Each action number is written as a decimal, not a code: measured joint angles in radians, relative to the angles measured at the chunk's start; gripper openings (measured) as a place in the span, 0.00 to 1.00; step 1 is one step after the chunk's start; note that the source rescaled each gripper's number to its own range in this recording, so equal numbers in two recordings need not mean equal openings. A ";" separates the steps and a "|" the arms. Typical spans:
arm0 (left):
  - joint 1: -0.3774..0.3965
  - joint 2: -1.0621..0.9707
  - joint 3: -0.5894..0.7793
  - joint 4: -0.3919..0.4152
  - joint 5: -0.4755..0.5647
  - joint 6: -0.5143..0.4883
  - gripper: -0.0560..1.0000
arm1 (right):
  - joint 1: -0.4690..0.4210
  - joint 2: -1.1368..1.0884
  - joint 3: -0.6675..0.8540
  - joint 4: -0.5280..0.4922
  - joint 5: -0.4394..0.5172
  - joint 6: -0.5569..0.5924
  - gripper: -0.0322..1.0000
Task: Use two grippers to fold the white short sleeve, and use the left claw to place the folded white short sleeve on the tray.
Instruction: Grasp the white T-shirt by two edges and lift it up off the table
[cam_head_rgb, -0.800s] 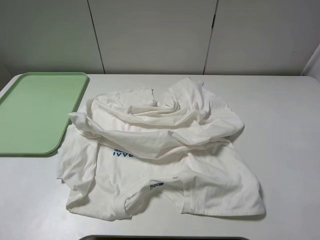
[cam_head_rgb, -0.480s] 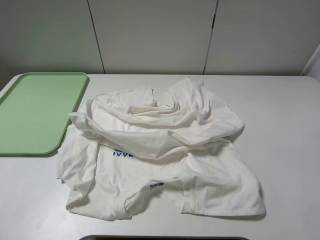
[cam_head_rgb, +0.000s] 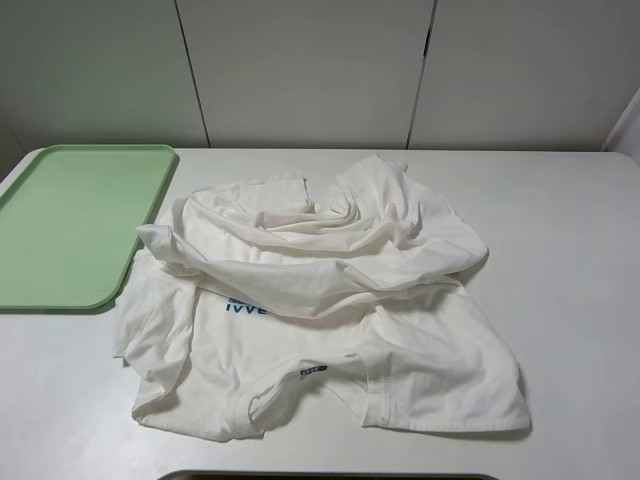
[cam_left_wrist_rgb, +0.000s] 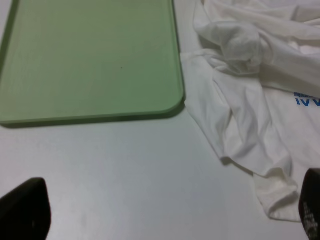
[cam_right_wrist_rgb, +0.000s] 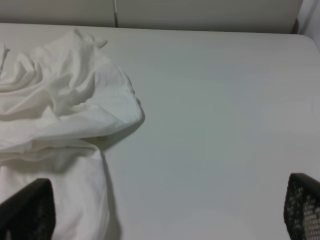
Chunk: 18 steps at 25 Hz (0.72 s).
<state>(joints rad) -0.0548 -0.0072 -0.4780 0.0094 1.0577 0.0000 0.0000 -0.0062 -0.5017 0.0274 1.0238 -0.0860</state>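
Observation:
The white short sleeve (cam_head_rgb: 320, 300) lies crumpled in the middle of the table, its blue "IVVE" lettering (cam_head_rgb: 246, 308) and blue neck label (cam_head_rgb: 312, 371) showing. The pale green tray (cam_head_rgb: 70, 225) lies flat to its left, with nothing on it. Neither arm shows in the exterior high view. In the left wrist view my left gripper (cam_left_wrist_rgb: 167, 220) is open over bare table, with the tray (cam_left_wrist_rgb: 90, 60) and the shirt's edge (cam_left_wrist_rgb: 245, 115) beyond it. In the right wrist view my right gripper (cam_right_wrist_rgb: 165, 215) is open over bare table next to the shirt's edge (cam_right_wrist_rgb: 65, 105).
The white table (cam_head_rgb: 570, 250) ends at a pale panelled wall (cam_head_rgb: 310, 70) at the back. A dark edge (cam_head_rgb: 330, 476) shows at the bottom of the exterior high view.

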 joint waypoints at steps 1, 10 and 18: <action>0.000 0.000 0.000 0.000 0.000 0.000 1.00 | 0.000 0.000 0.000 0.000 0.000 0.000 1.00; 0.000 0.000 0.000 0.000 0.000 0.000 1.00 | 0.000 0.000 0.000 0.000 0.000 0.000 1.00; -0.028 0.000 0.000 0.003 0.000 0.000 1.00 | 0.000 0.000 0.000 0.000 0.000 0.000 1.00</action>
<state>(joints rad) -0.0824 -0.0072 -0.4780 0.0128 1.0577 0.0000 0.0000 -0.0062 -0.5017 0.0274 1.0238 -0.0860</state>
